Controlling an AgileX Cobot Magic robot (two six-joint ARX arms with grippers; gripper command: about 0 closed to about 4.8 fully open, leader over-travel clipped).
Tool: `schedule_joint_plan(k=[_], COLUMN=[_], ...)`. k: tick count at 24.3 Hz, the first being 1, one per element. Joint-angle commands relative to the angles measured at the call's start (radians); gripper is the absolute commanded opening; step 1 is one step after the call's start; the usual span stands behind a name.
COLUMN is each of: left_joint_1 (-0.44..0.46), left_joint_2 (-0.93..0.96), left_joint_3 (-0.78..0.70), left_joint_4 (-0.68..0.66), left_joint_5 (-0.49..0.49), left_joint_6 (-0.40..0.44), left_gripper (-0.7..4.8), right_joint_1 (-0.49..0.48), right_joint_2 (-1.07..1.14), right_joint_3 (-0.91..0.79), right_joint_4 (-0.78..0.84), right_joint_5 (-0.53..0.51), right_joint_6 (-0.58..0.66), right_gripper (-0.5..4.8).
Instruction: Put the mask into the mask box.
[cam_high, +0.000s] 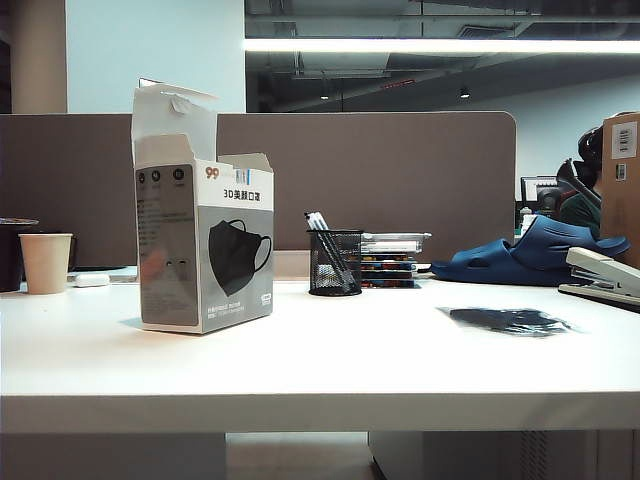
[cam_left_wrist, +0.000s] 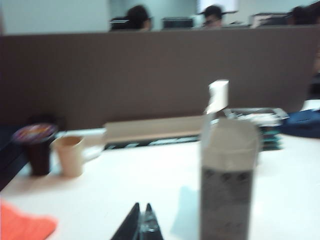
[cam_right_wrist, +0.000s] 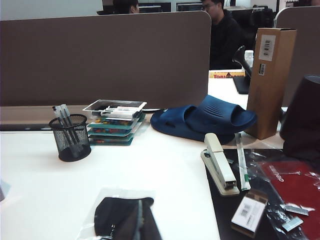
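Fingers of the left gripper are pressed together, empty, well above the white table near the mask box. Right gripper fingers are likewise closed, well above the mask lying flat. Farther back stand a mesh pen cup and blue clog.

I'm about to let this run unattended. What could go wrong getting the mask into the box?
The mask lies flat in slippery clear wrap, so the shut right tool above it may slide off. The mask box is tall with raised flaps; a nudge from the shut left tool nearby could tip it. The mesh pen cup stands between them.
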Motion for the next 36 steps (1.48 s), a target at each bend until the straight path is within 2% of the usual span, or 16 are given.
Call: schedule_joint_plan(k=[1, 3, 5, 11, 14, 16, 18, 21, 25, 26, 27, 28, 30, 36], left_joint_1=[0.001, 0.001, 0.001, 0.001, 0.001, 0.001, 0.001, 0.001, 0.002, 0.002, 0.001, 0.002, 0.002, 0.001], left_joint_2=[0.065, 0.148, 0.221, 0.376, 0.456, 0.494, 0.547, 0.6, 0.66, 0.682, 0.696, 0.719, 0.75, 0.81], left_joint_3=[0.055, 0.098, 0.131, 0.186, 0.211, 0.223, 0.235, 0.237, 0.256, 0.265, 0.271, 0.28, 0.293, 0.301], left_joint_4=[-0.002, -0.001, 0.004, 0.04, 0.048, 0.055, 0.086, 0.143, 0.156, 0.157, 0.158, 0.159, 0.16, 0.188], left_joint_5=[0.14, 0.229, 0.274, 0.279, 0.301, 0.316, 0.323, 0.323, 0.323, 0.323, 0.324, 0.323, 0.323, 0.324], left_joint_6=[0.001, 0.002, 0.002, 0.009, 0.074, 0.077, 0.078, 0.08, 0.113, 0.137, 0.14, 0.146, 0.162, 0.162], left_gripper=[-0.06, -0.06, -0.06, -0.06, -0.06, -0.06, -0.06, -0.06, -0.06, -0.06, -0.06, -0.06, -0.06, -0.06], right_joint_1=[0.002, 0.002, 0.002, 0.003, 0.003, 0.004, 0.01, 0.066, 0.123, 0.143, 0.153, 0.169, 0.194, 0.247], right_joint_2=[0.082, 0.184, 0.284, 0.552, 0.699, 0.772, 0.873, 1.037, 1.198, 1.26, 1.299, 1.36, 1.442, 1.621], right_joint_3=[0.138, 0.272, 0.385, 0.639, 0.752, 0.789, 0.826, 0.853, 0.875, 0.888, 0.895, 0.901, 0.908, 0.918], right_joint_4=[-0.164, -0.274, -0.354, -0.496, -0.497, -0.498, -0.497, -0.497, -0.493, -0.487, -0.48, -0.459, -0.415, -0.3], right_joint_5=[0.003, -0.001, -0.017, -0.092, -0.146, -0.163, -0.217, -0.212, -0.204, -0.175, -0.152, -0.119, -0.074, 0.049], right_joint_6=[0.004, 0.004, 0.004, 0.003, 0.003, 0.003, 0.003, 0.0, -0.005, -0.008, -0.008, -0.008, -0.008, -0.012], right_gripper=[-0.09, -0.09, -0.09, -0.09, -0.09, -0.08, 0.19, 1.31, 2.26, 2.89, 3.26, 3.99, 4.79, 4.79])
